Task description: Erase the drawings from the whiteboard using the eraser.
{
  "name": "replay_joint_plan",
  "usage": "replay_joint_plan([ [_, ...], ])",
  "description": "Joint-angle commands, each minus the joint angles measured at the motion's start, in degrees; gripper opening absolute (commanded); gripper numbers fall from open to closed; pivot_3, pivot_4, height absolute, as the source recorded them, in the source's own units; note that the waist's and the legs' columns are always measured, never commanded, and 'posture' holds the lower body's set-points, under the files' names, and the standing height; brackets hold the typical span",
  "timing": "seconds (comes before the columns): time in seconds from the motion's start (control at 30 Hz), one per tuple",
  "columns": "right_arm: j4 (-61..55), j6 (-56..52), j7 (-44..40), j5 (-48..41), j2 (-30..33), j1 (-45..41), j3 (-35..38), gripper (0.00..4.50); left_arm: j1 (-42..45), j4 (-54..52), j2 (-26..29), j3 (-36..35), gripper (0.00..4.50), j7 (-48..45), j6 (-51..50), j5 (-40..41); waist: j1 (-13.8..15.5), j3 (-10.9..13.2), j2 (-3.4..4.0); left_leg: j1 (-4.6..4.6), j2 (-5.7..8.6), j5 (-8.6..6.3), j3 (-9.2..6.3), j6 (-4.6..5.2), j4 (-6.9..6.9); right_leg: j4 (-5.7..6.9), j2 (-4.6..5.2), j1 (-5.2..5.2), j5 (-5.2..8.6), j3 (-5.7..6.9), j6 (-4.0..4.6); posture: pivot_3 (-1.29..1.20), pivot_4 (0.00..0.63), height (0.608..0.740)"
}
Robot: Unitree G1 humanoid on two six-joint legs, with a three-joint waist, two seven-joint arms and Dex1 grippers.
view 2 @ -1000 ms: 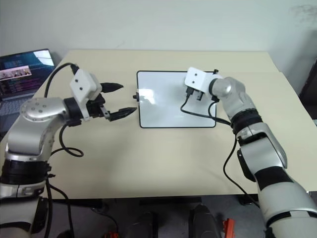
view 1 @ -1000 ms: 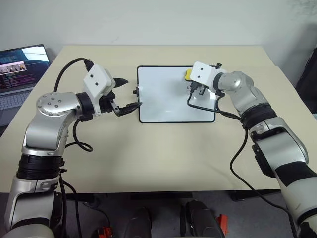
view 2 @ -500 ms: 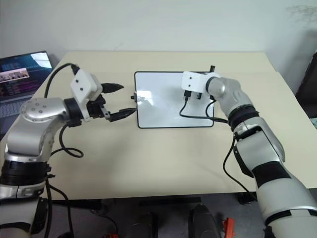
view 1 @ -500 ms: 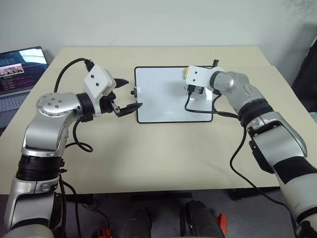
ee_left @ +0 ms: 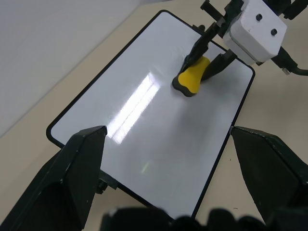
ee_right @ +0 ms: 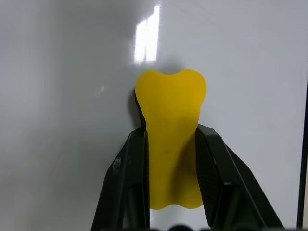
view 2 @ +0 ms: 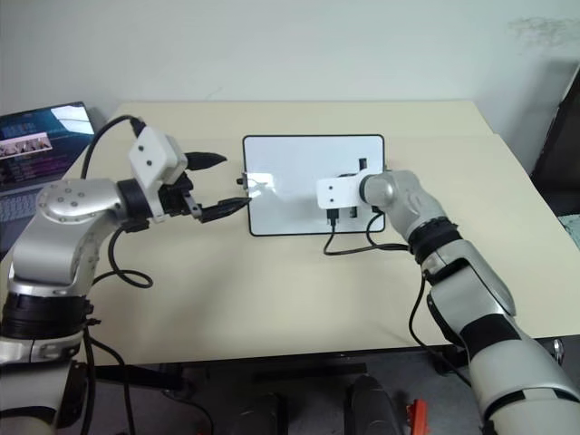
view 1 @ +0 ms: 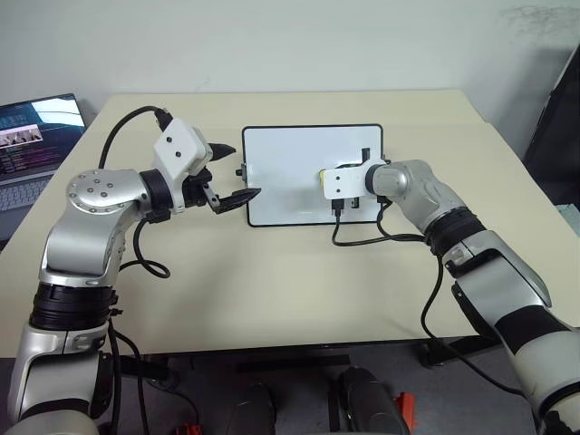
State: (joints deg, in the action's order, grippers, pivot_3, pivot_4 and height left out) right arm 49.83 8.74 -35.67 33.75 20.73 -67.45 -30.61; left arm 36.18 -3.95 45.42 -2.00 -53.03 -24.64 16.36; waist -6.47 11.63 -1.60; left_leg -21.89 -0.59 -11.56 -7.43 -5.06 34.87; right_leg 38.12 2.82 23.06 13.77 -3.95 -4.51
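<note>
The whiteboard (view 1: 285, 159) lies flat at the middle of the table, and the surface that shows is plain glossy white. The drawings are out of view. My right gripper (ee_right: 171, 132) is shut on the yellow eraser (ee_left: 192, 79), whose head presses on the board near its front right part. From the head views the eraser (view 1: 323, 181) peeks out beside the white wrist box. My left gripper (view 1: 243, 170) hovers open at the board's left short side, with nothing between its fingers.
An open laptop (view 1: 32, 136) sits at the table's far left edge. A black cable (view 1: 362, 240) from my right wrist loops onto the tan table (view 1: 299, 290) just in front of the board.
My right gripper has slid the eraser from the board's far right corner toward its near edge and a little left. The left gripper has stayed put.
</note>
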Motion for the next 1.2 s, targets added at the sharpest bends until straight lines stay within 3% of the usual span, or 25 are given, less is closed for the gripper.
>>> replay_joint_plan([
  [0.03, 1.2, -1.9, -0.7, 1.4, -0.1, 0.3, -0.7, 0.97, 0.8, -1.7, 0.9, -1.9, 4.5, 0.5, 0.3, 0.3, 0.0, 0.0, -0.01, 0.0, 0.0, 0.0, 0.0, 0.0, 0.0, 0.0, 0.0, 0.0, 0.0, 0.0, 0.0, 0.0, 0.15, 0.74],
  [0.27, 1.9, -3.4, 2.4, 1.0, 1.1, -4.3, 1.6, 0.97, 0.8, -1.5, 0.9, -1.9, 4.5, 0.5, 0.5, 0.2, 0.0, 0.0, 0.01, -0.03, 0.0, 0.0, 0.0, 0.0, 0.0, -0.02, 0.0, 0.02, -0.01, -0.01, -0.02, 0.0, 0.15, 0.74],
  [0.37, 3.3, -2.8, 8.5, 0.8, 0.7, -6.5, 3.0, 0.97, 0.6, -1.5, 0.7, -1.8, 4.5, 0.5, 0.7, 0.2, 0.1, 0.0, 0.02, -0.1, 0.0, 0.0, 0.0, 0.0, -0.01, -0.03, 0.0, 0.09, -0.01, -0.01, -0.02, 0.0, 0.15, 0.74],
  [0.63, 1.7, -4.8, 12.9, 1.0, 0.6, -5.4, 3.9, 0.97, -4.6, -6.0, 0.6, -3.0, 4.5, 1.6, 0.3, 1.2, 0.0, 0.0, 0.03, -0.29, -0.02, -0.04, 0.03, 0.0, -0.31, -0.16, 0.02, 0.31, -0.03, -0.01, 0.24, 0.0, 0.15, 0.74],
  [0.8, -7.4, -7.3, 3.5, -5.5, 2.0, -2.2, 8.0, 0.97, -2.8, -5.0, 0.6, -2.5, 4.5, 1.2, 0.5, 1.3, 0.3, 0.0, 0.03, -0.65, -0.01, -0.03, -0.09, -0.01, -0.28, -0.24, 0.01, 0.51, -0.03, 0.13, 0.25, 0.0, 0.15, 0.74],
  [0.97, -35.6, -21.9, -14.4, -23.9, 5.7, 5.6, 19.4, 0.97, -2.0, -4.6, 0.7, -1.7, 4.5, -0.6, 0.2, 2.0, 0.8, 0.1, 0.16, -0.93, -0.02, -0.04, -0.2, -0.01, -0.25, -0.33, 0.02, 0.64, -0.03, 0.26, 0.23, 0.0, 0.15, 0.74],
  [1.07, -44.7, -33.4, -16.7, -30.3, 10.3, 7.9, 27.3, 0.97, -0.8, -4.8, -0.1, -0.5, 4.5, -2.6, -0.9, 3.4, 1.5, 0.1, 0.17, -1.09, -0.01, -0.04, -0.21, -0.01, -0.22, -0.27, 0.04, 0.81, -0.04, 0.29, 0.23, 0.0, 0.15, 0.74],
  [1.2, -47.8, -43.1, -14.4, -34.3, 15.8, 10.5, 35.4, 0.97, 1.0, -5.6, -2.2, 1.4, 4.5, -4.8, -3.1, 5.9, 2.0, 0.1, 0.15, -1.02, -0.01, -0.04, -0.21, -0.01, -0.2, -0.33, 0.05, 0.68, -0.02, 0.34, 0.23, 0.0, 0.15, 0.74],
])
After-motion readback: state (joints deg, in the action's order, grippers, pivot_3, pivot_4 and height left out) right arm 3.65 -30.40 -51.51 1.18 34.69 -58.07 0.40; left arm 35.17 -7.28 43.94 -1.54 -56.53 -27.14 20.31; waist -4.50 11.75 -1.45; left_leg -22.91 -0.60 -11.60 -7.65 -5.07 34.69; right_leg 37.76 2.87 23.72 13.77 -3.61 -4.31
